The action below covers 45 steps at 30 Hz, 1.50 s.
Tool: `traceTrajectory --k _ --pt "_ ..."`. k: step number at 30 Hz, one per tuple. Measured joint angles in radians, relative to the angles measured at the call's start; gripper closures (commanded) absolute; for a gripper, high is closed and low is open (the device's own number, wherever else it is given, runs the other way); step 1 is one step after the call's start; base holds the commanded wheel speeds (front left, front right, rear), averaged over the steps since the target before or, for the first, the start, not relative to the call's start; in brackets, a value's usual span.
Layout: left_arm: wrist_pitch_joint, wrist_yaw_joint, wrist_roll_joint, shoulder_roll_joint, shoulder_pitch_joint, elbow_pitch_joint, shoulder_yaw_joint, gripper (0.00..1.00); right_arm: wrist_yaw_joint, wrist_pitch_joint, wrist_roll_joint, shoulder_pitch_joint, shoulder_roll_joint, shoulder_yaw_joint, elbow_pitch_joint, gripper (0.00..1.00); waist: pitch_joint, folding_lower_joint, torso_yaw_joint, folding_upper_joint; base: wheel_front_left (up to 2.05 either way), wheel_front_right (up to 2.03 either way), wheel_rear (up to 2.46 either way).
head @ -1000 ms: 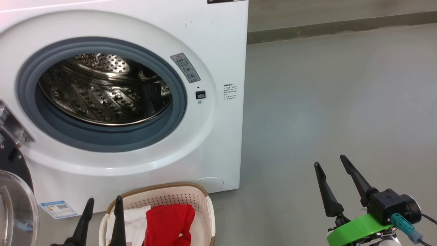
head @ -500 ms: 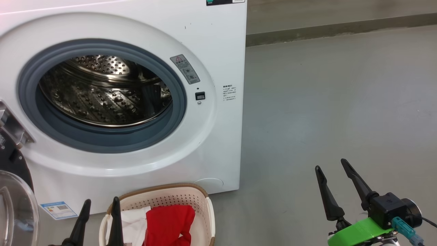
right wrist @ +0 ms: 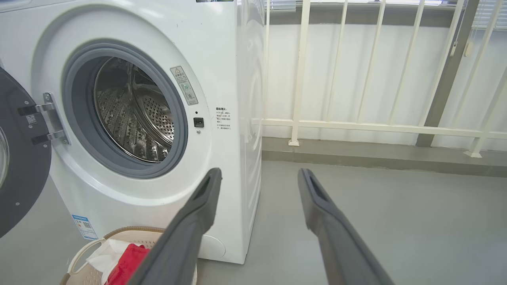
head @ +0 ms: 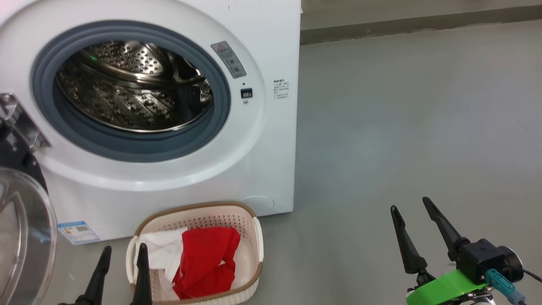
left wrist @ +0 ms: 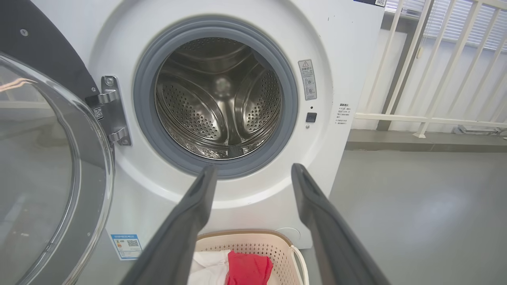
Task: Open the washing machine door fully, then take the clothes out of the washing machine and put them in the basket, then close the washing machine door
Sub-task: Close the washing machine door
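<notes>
The white washing machine (head: 271,140) (left wrist: 348,51) (right wrist: 225,59) stands with its steel drum (head: 131,89) (left wrist: 218,103) bare of fabric. Its door (head: 21,237) (left wrist: 43,166) (right wrist: 18,178) hangs swung out to the left on the hinge. On the floor in front sits the cream basket (head: 250,237) (left wrist: 293,253) (right wrist: 83,261), holding the red and white clothes (head: 203,258) (left wrist: 247,269) (right wrist: 126,261). My left gripper (head: 123,252) (left wrist: 253,172) is open, just left of the basket. Out on the bare floor to the right, my right gripper (head: 410,205) (right wrist: 257,176) is open and holds nothing.
Grey floor (head: 402,127) stretches wide to the right of the machine. A white railing (right wrist: 356,126) (left wrist: 435,114) on a low kerb runs behind it. A blue label (head: 78,232) is stuck low on the machine's front.
I have moved back, so the machine sits higher in the picture and more of the basket shows. Both grippers stay open and move back with me.
</notes>
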<state>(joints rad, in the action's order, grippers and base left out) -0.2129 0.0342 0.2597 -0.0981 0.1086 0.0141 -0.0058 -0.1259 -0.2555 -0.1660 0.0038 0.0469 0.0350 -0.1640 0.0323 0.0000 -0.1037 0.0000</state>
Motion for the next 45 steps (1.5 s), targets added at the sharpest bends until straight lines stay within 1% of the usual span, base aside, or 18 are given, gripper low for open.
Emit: traceTrajectory --k 10,11,15,21,27,30,35,39,45 --pt "0.000 0.005 0.004 -0.007 0.000 0.000 -0.008 0.00 0.000 0.000 0.000 0.000 0.000 0.002 0.000 0.00 -0.012 0.0000 0.010 0.0000 -0.84 0.84 0.00" --pt "0.000 0.013 0.002 -0.007 0.000 0.000 -0.008 0.00 0.000 0.000 0.000 0.000 0.000 0.003 0.000 0.00 -0.013 0.0000 0.012 0.0000 -0.21 0.21 0.00" --pt "0.000 0.020 0.002 -0.007 -0.001 0.003 -0.012 0.00 0.000 0.000 0.000 0.000 0.000 0.004 -0.001 0.00 -0.017 0.0000 0.018 0.0000 -0.02 0.02 0.00" --pt "-0.002 0.020 0.002 -0.007 -0.002 0.007 -0.018 0.00 0.000 0.000 0.000 0.000 0.000 0.007 -0.006 0.00 -0.012 0.0000 0.024 0.0000 0.00 0.00 0.00" --pt "-0.009 0.038 -0.005 -0.007 -0.003 0.004 -0.019 0.00 0.000 0.000 0.000 0.000 0.000 0.008 -0.007 0.00 -0.009 0.0000 0.039 0.0000 0.00 0.00 0.00" --pt "-0.010 0.052 -0.011 -0.007 -0.003 0.001 -0.019 0.00 0.000 0.000 0.000 0.000 0.000 0.009 -0.007 0.00 -0.007 0.0000 0.055 0.0000 0.00 0.00 0.00" --pt "-0.010 0.072 -0.023 -0.007 -0.003 -0.020 -0.026 0.00 0.000 0.000 0.000 0.000 0.000 0.016 -0.006 0.00 -0.003 0.0000 0.101 0.0000 0.00 0.00 0.00" --pt "-0.010 0.081 -0.023 -0.007 -0.002 -0.040 -0.030 0.00 0.000 0.000 0.000 0.000 0.000 0.022 -0.002 0.00 0.001 0.0000 0.140 0.0000 0.00 0.00 0.00" --pt "-0.008 0.081 -0.022 -0.007 0.012 -0.064 -0.034 0.00 0.000 0.000 0.000 0.000 0.000 0.042 0.002 0.00 0.007 0.0000 0.205 0.0000 0.00 0.00 0.00"
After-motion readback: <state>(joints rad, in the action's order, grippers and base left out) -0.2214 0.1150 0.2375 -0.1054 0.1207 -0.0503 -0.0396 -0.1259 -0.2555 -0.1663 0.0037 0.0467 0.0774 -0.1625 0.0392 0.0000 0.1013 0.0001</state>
